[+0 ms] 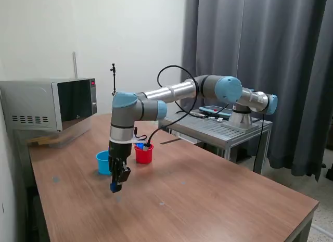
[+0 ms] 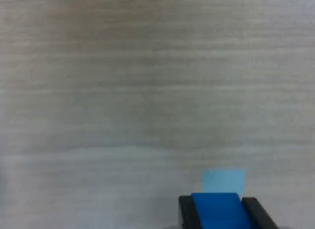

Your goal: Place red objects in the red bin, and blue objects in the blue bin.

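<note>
My gripper (image 1: 115,187) points down, a little above the wooden table (image 1: 208,200), shut on a tiny dark blue cube (image 1: 113,188). In the wrist view the cube (image 2: 219,209) sits between the two black fingers (image 2: 186,214). The light blue cup (image 1: 103,162) stands just behind the gripper, toward the exterior view's left. The red cup (image 1: 143,154) stands beside it on the right, partly behind the wrist. No red cubes and no second blue cube are in view. The insides of both cups are hidden.
A microwave (image 1: 49,104) stands at the table's back left. The arm's base sits on a metal cart (image 1: 229,130) past the table's far right edge, with dark curtains behind. A pale blue square mark (image 2: 224,179) lies on the table under the gripper.
</note>
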